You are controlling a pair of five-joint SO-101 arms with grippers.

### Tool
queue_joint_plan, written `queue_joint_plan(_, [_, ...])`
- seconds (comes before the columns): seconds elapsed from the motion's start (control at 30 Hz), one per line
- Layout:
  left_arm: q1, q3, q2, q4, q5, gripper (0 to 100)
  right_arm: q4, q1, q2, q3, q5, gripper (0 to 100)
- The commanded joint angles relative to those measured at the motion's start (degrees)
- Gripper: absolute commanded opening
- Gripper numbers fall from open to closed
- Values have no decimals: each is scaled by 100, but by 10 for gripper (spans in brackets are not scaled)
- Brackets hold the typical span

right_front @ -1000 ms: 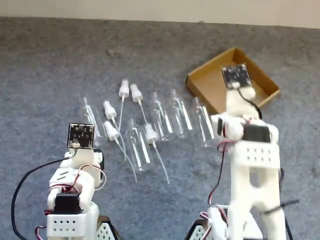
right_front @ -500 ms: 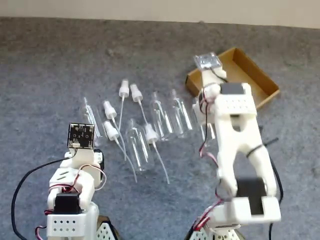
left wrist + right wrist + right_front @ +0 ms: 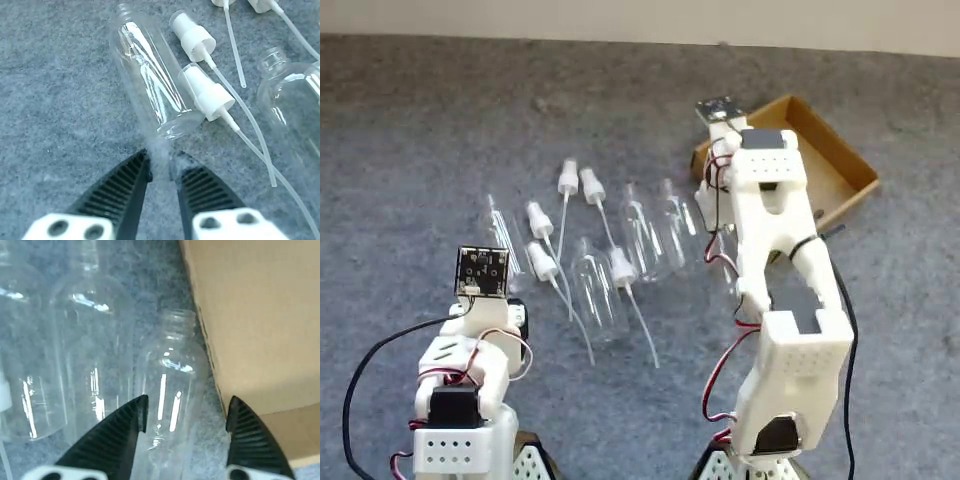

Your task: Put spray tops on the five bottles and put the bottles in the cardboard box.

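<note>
R pincer (image 3: 187, 401) is partly open and holds nothing. It hangs over a clear bottle (image 3: 170, 370), one finger on each side; contact cannot be told. This bottle lies w/o top, just beside the box (image 3: 250, 315) wall. L pincer (image 3: 160, 159) is almost closed, only a thin gap, empty, w/ tips near the base of a 2nd bottle (image 3: 150, 80) lying on grey carpet (image 3: 50, 100). A loose top (image 3: 207, 95) lies just beside it.
</note>
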Motion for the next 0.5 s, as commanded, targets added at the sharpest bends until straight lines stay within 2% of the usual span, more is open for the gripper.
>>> queue_joint_plan(0.0, [-40,119,-13,-9,18,8,13,-66,75,-295,-53,231])
queue_joint_plan(0.47, [-57,119,-13,-9,9,8,66,-215,268,-497,-53,231])
